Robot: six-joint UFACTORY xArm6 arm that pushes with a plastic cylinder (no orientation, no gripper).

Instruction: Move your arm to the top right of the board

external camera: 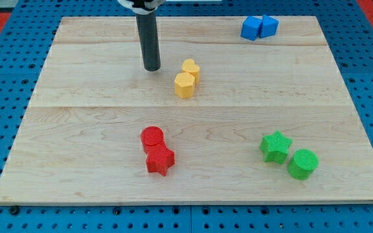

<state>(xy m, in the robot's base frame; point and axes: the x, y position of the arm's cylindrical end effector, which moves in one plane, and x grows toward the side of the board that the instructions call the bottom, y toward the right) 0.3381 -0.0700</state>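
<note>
Camera view showed my tip [151,68] resting on the pale wooden counter [96,129] in its upper middle, just to the view's left of two yellow blocks [186,78], well apart from the pair of blue blocks [259,28] sitting near the top right corner where the arm was meant to go. No fingers existed on this rig, only the stiff dark rod, so nothing needed taking hold of. Judging by their look, the small hard blocks seemed light and would slide easily if brushed on the smooth wood; red blocks [157,151] and green blocks [289,154] lay lower down
</note>
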